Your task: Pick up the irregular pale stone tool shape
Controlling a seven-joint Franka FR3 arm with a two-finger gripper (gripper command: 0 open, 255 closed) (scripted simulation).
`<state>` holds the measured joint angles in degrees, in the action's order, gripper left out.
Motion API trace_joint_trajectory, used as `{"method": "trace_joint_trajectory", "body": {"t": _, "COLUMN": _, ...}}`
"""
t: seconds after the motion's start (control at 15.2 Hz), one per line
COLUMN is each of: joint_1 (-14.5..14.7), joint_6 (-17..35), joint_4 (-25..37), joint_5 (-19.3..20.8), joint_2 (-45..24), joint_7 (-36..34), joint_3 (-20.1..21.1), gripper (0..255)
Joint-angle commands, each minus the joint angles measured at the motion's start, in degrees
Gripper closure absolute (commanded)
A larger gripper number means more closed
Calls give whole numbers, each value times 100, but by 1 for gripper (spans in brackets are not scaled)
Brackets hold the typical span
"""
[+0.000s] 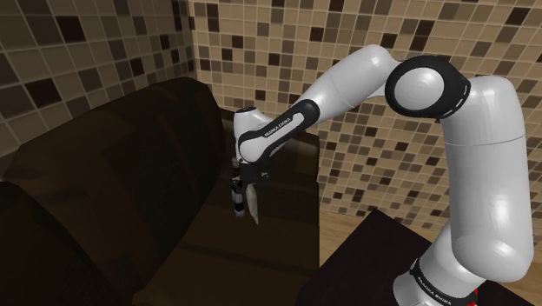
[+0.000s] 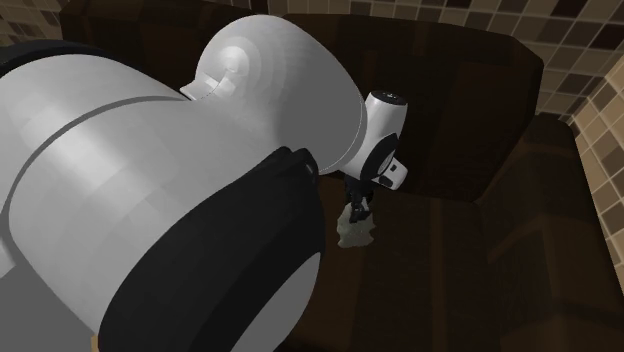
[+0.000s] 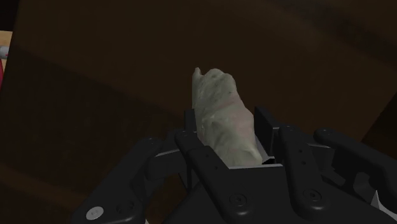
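Note:
A pale, lumpy stone tool shape sits clasped between my black fingers, its blunt end sticking out past the fingertips. In the shoulder view my gripper points down over the dark sofa seat, and the stone hangs from it just above the cushion. From the second exterior view, the stone appears below the gripper, close to the seat. I cannot tell whether it touches the cushion.
A dark brown sofa lies under the arm, with a tall backrest and an armrest. Mosaic-tiled walls stand behind it. The dark stand is at the shoulder view's lower right, beside a strip of wooden floor.

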<state>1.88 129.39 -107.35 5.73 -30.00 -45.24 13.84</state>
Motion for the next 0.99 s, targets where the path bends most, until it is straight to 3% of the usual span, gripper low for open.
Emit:
{"method": "trace_joint_trajectory", "body": {"t": 0.0, "joint_1": 1, "joint_6": 1, "joint_4": -1, "joint_5": 0, "joint_2": -5, "joint_7": 0, "joint_3": 0, "gripper": 255}}
{"method": "trace_joint_trajectory", "body": {"t": 0.92, "joint_1": -77, "joint_6": -758, "joint_4": 145, "joint_5": -174, "joint_2": 622, "joint_7": 83, "joint_3": 102, "gripper": 255}}
